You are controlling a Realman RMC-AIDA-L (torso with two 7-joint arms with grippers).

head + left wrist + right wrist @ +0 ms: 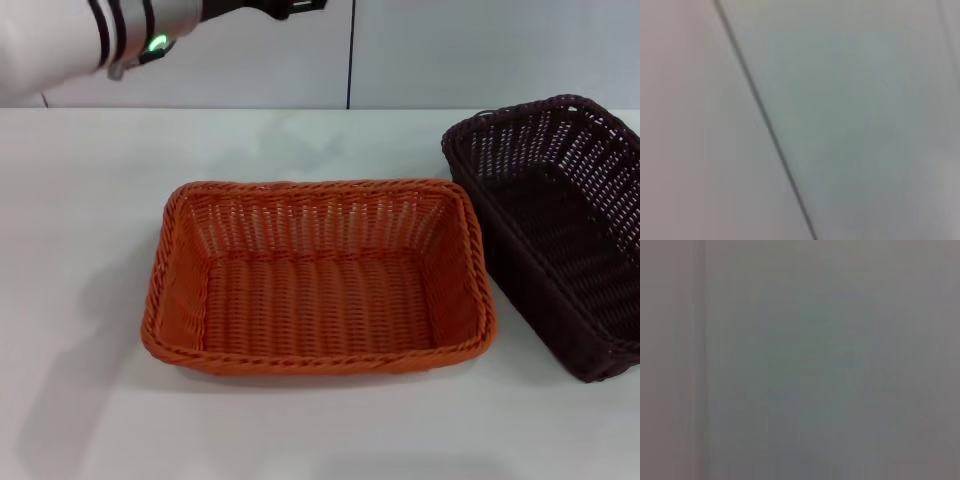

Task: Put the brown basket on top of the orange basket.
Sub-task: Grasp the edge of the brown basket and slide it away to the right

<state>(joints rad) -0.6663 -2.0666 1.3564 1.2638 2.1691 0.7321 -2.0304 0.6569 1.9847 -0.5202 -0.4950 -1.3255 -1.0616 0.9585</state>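
Note:
The orange basket point(320, 275) sits in the middle of the white table, empty and upright. The brown basket point(560, 225) stands to its right, its far left corner close beside the orange basket's right rim, partly cut off by the picture's right edge. My left arm point(110, 35) shows at the top left, raised high above the table's far side; its gripper is out of the picture. My right gripper is not in view. Both wrist views show only a blank pale wall.
The white table point(80, 200) extends to the left and front of the baskets. A pale wall with a dark vertical seam point(351, 50) stands behind the table.

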